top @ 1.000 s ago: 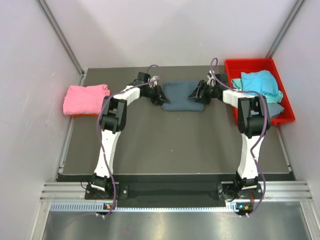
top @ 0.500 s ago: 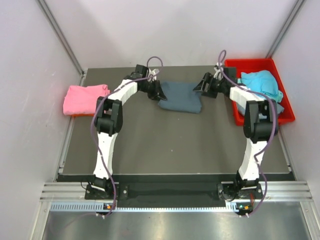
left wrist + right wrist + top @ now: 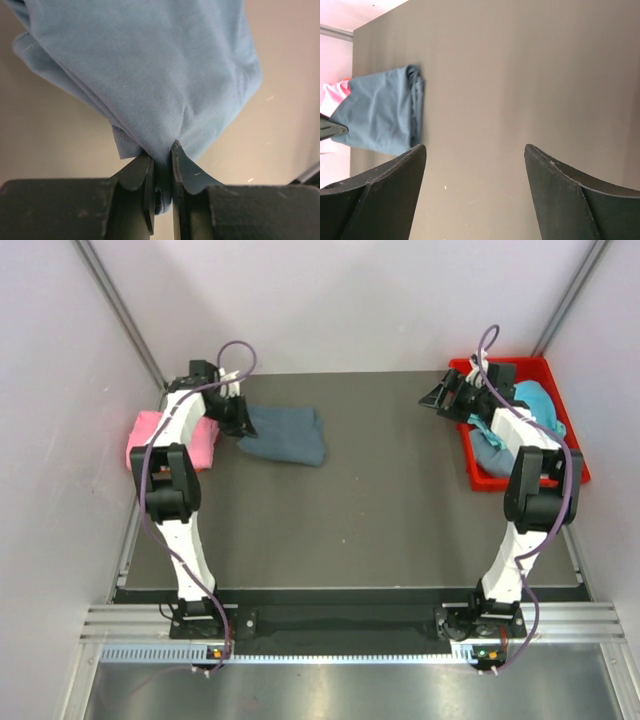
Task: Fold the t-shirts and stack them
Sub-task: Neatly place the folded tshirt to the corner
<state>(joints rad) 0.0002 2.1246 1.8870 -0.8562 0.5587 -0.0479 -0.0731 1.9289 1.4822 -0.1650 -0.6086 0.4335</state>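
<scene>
Where the top view looks down on the dark surface [image 3: 350,510], the left arm's fingers [image 3: 240,421] pinch the left edge of a folded slate blue-grey cloth t-shirt [image 3: 288,436], which spreads over the surface to their right. A folded pink cloth t-shirt [image 3: 140,442] lies just to their left. The right arm's fingers [image 3: 437,397] stand spread, holding nothing. Just to their right, a red plastic bin [image 3: 520,364] contains a crumpled turquoise cloth t-shirt [image 3: 535,403]. From the left wrist, both fingers close narrowly on a bunched fold of blue-grey cloth fanning out beyond the tips. From the right wrist, the wide-apart fingers frame the surface, the blue-grey t-shirt well ahead, pink showing beyond it.
</scene>
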